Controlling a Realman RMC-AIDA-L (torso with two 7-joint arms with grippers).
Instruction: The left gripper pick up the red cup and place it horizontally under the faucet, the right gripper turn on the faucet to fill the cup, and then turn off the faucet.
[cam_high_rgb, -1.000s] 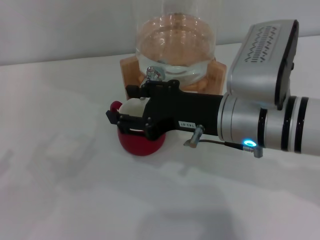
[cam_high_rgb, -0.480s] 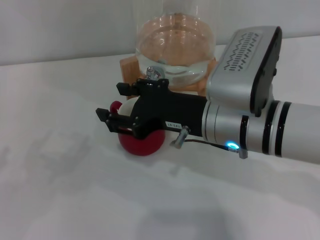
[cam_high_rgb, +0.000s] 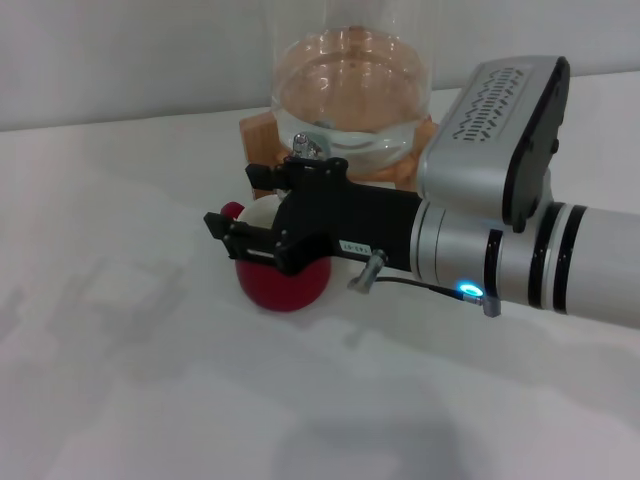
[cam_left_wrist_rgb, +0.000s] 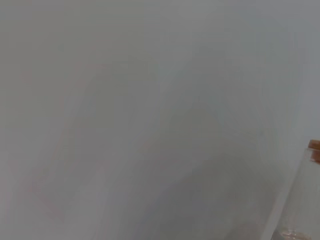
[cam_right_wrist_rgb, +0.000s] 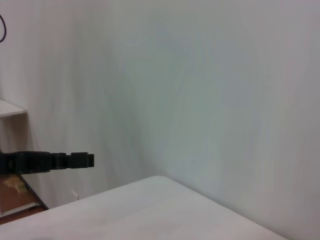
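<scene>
The right claw (cam_high_rgb: 240, 205), its fingers spread, hung just above the red cup (cam_high_rgb: 285, 285) with the faucet (cam_high_rgb: 308, 147) close behind it, so it probably needed to square up on the lever before turning it gently.

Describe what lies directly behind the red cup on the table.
Behind the red cup stands a glass dispenser on a wooden stand. Its faucet shows partly; the right gripper covers the spout.

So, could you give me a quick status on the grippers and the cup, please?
Right gripper at the faucet, above the red cup. Cup upright on the table below the spout. Left gripper out of view. Nothing in the way.
</scene>
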